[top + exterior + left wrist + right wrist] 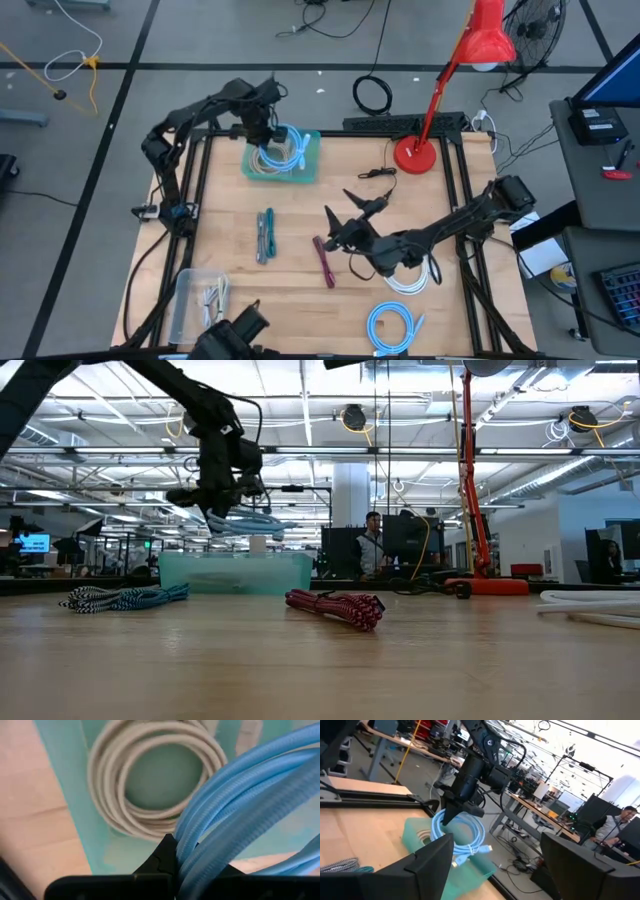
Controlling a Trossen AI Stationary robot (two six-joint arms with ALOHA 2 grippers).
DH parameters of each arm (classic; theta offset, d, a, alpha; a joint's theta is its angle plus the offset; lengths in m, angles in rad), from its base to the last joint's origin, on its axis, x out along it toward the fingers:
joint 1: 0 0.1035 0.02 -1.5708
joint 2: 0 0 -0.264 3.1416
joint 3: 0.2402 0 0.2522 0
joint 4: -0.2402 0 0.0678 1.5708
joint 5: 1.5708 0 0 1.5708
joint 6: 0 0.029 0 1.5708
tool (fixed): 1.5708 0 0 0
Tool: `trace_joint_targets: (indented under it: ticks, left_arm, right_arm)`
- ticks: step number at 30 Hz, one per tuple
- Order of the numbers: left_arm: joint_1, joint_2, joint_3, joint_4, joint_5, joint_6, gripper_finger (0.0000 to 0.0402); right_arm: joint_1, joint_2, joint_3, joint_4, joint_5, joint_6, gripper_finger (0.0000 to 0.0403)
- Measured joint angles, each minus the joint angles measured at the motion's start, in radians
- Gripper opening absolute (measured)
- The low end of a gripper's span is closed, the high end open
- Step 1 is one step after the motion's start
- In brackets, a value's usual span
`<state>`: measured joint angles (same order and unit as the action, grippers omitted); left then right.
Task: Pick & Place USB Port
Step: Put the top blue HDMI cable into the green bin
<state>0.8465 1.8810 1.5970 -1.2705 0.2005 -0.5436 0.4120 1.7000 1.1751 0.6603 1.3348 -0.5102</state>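
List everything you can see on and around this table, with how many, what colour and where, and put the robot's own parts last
Green bin: one, teal, far edge of table, just left of centre.
Beige cable: one coil, inside the green bin.
Light blue cable: one coil, held above the green bin.
Striped cables: two, one teal and one grey, left of centre.
Red cable: one, dark red, table centre.
White cable: one coil, under the right arm.
Blue cable: one coil, near edge, just right of centre.
Clear tub: one, near left corner, holding small pale items.
Desk lamp: one, red, far right.
Black cable: one, beside the desk lamp.
Left hand: shut on the light blue cable.
Right hand: open, empty, mid-table.
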Motion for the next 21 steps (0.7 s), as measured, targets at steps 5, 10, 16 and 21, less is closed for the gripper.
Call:
trace_joint_targets:
  ticks: [5,10,16,21]
  left_arm:
    - [0.006,0.000,0.000,0.019,-0.005,0.007,0.0011]
    - [-0.005,0.007,0.000,0.051,-0.020,-0.001,0.0011]
    - [-0.031,0.060,0.000,0.045,-0.052,-0.007,0.0011]
    - [-0.042,0.126,0.000,0.049,-0.052,-0.012,0.0011]
  right_arm:
    - [0.004,-0.013,0.000,0.010,0.000,-0.001,0.0286]
    - [0.004,-0.013,0.000,0.021,0.000,-0.011,0.0287]
    - [0.013,-0.013,0.000,0.021,0.000,-0.026,0.0283]
    - [0.016,-0.013,0.000,0.023,0.000,-0.030,0.0283]
